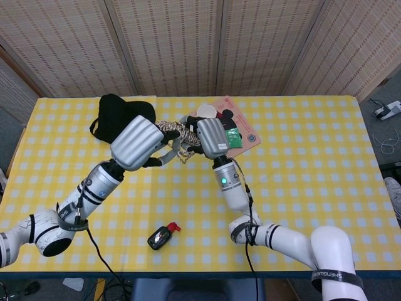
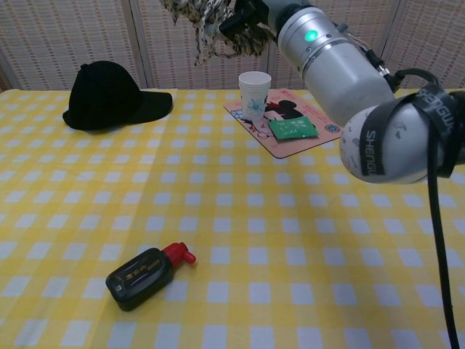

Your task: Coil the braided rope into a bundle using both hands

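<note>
The braided rope [image 1: 173,132] is a bunched beige-and-dark coil held up above the table between my two hands. My left hand [image 1: 140,143] grips it from the left, with fingers curled under the strands. From the right, my right hand [image 1: 211,137] holds the coil, its back toward the head camera. In the chest view the rope [image 2: 205,23] hangs at the top edge with loose ends dangling, and the right hand [image 2: 248,19] grips it there. The left hand does not show in the chest view.
A black cap [image 1: 114,113] lies at the back left. A pink mat [image 2: 317,134] at the back holds a paper cup [image 2: 254,94] and a green packet [image 2: 292,129]. A black bottle with a red cap [image 2: 143,270] lies near the front.
</note>
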